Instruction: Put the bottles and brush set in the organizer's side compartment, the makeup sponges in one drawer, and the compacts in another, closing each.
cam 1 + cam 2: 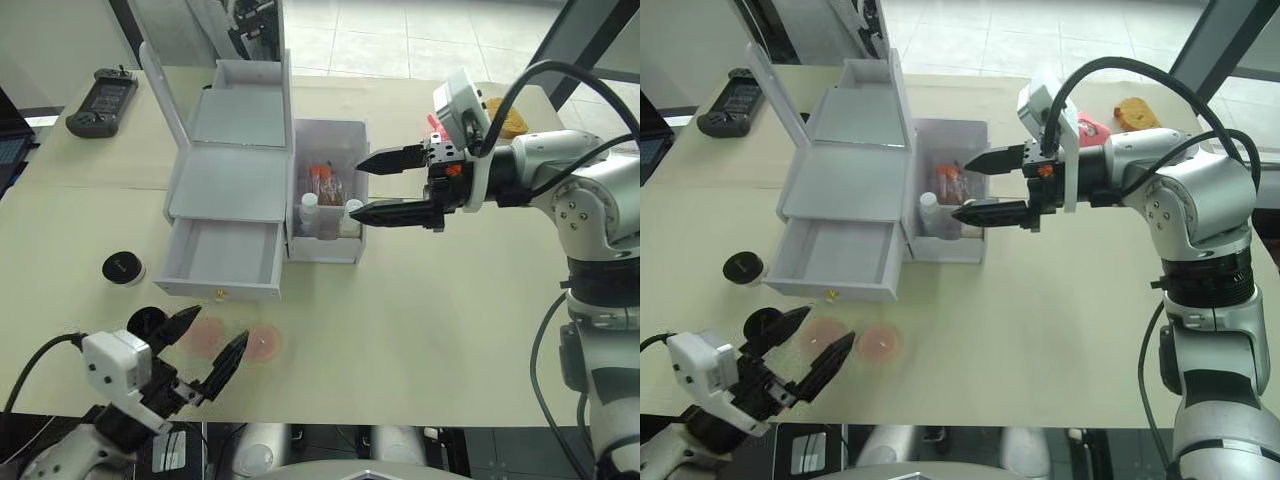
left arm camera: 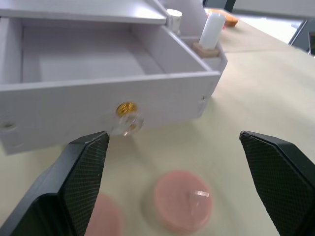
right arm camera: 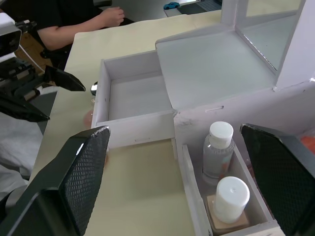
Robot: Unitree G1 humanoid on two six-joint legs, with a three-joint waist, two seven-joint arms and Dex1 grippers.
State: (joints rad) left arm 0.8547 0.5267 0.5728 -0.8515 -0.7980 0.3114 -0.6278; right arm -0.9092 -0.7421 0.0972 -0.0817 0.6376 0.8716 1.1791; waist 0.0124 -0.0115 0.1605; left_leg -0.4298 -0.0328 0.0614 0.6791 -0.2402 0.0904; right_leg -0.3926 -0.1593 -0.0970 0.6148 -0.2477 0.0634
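1. Nearest you, your left gripper [image 1: 207, 355] hovered with its two black fingers spread wide and nothing between them, just above the near edge of the table [image 1: 420, 330].
2. Two makeup sponges [image 1: 262, 342] lay flat on the table beyond those fingertips, side by side, just near of the open drawer [image 1: 222, 258].
3. You had one drawer pulled out of the organizer [image 1: 232, 180]; it was empty, with one gold knob [image 2: 126, 109] on its front.
4. Two compacts [image 1: 123, 268] with black lids sat on the table to the left of the drawer, one farther and one nearer, by your left gripper.
5. Two bottles [image 3: 219, 149] with white caps stood upright in the side compartment [image 1: 328, 250] on the organizer's right end, with the brush set [image 1: 325, 183] behind them showing orange-pink tips.
6. Your right gripper [image 1: 367, 187] hung at the right edge of that compartment, fingers wide apart and holding nothing.
7. You could not read any writing on the bottles.
8. One black handheld controller [image 1: 101, 100] lay at the far left of the table, and a person's arm [image 3: 78, 27] rested beyond the table in the right wrist view.
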